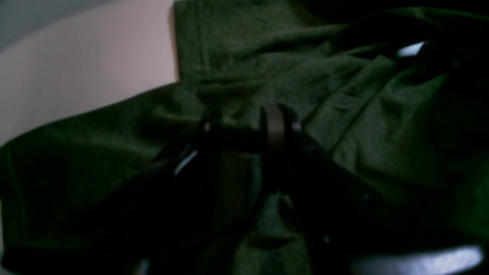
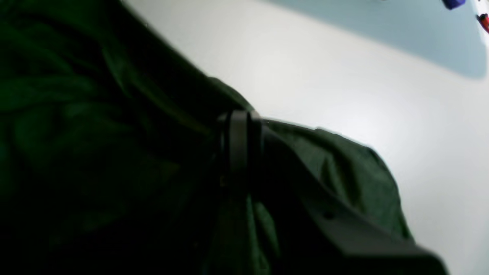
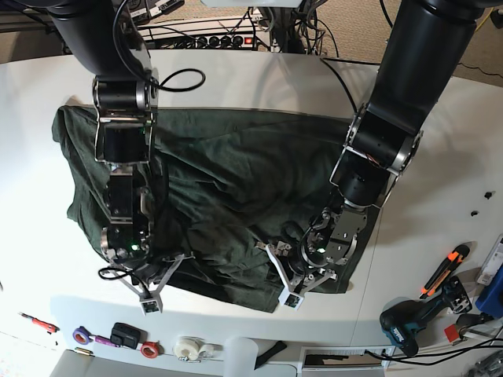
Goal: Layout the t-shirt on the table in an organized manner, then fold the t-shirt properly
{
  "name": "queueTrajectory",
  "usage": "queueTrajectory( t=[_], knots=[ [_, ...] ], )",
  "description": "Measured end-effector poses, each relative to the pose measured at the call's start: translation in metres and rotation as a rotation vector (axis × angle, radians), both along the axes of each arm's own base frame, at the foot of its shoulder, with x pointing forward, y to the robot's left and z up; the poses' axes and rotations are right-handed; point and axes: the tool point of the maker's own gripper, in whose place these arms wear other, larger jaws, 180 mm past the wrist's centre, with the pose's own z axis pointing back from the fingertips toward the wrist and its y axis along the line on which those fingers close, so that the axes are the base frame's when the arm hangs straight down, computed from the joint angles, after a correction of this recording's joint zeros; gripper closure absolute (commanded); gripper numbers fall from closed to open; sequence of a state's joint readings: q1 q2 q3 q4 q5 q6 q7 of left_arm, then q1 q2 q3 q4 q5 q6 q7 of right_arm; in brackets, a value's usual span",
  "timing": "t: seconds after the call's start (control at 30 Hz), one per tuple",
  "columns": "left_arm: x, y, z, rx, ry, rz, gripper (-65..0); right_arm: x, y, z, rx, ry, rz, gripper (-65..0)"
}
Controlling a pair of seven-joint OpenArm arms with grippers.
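Note:
The dark green t-shirt (image 3: 236,181) lies spread and wrinkled on the white table (image 3: 259,78), its hem toward the front edge. My right gripper (image 3: 149,302) is at the hem's left front corner. In the right wrist view its fingers (image 2: 238,137) are pressed together with a bunch of the t-shirt (image 2: 344,160) pinched between them. My left gripper (image 3: 292,298) is at the hem's right front part. In the left wrist view its fingers (image 1: 240,130) stand a little apart around a fold of the t-shirt (image 1: 267,57), and creases run toward them.
A drill (image 3: 405,328) and an orange-handled cutter (image 3: 444,267) lie at the table's right edge. Tape rolls (image 3: 189,347) and small tools sit along the front edge. Cables and a power strip (image 3: 220,39) run behind the table. Both arms reach down over the cloth.

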State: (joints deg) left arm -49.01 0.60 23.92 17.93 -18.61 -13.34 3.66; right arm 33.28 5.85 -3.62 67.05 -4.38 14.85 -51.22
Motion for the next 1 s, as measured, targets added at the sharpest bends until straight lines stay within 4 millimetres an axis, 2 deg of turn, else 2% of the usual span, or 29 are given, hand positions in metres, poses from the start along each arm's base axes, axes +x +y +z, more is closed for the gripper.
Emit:
queueTrajectory(
  t=[0.13, 0.37, 0.47, 0.7, 0.77, 0.83, 1.0],
  knots=[
    [0.0, 0.001, 0.0, 0.039, -0.023, -0.023, -15.5, -0.025, 0.004, -0.004, 0.007, 0.051, -0.004, 0.0],
    [0.001, 0.005, 0.001, 0.02, -0.054, -0.013, -16.1, -0.073, 0.004, -0.028, -0.016, 0.144, -0.013, 0.0],
    [0.003, 0.013, 0.003, 0.009, -0.084, 0.0, -19.9, -0.088, 0.004, -0.044, -0.018, 0.189, -0.014, 0.0],
    [0.005, 0.023, 0.003, 0.019, -0.088, 0.011, -20.1, -0.111, 0.011, -0.069, 0.024, 0.253, -0.004, 0.0],
    [0.005, 0.023, 0.003, 0.019, -0.088, 0.012, -20.1, -0.115, 0.014, -0.064, 0.031, 0.235, 0.004, 0.0],
    [0.006, 0.025, 0.003, 0.021, -0.089, 0.013, -20.1, -0.117, 0.019, -0.05, 0.04, 0.187, 0.02, 0.0],
    [0.007, 0.032, 0.002, 0.031, -0.088, 0.021, -20.0, -0.13, 0.043, 0.009, 0.073, 0.011, 0.103, 0.0]
  ],
)
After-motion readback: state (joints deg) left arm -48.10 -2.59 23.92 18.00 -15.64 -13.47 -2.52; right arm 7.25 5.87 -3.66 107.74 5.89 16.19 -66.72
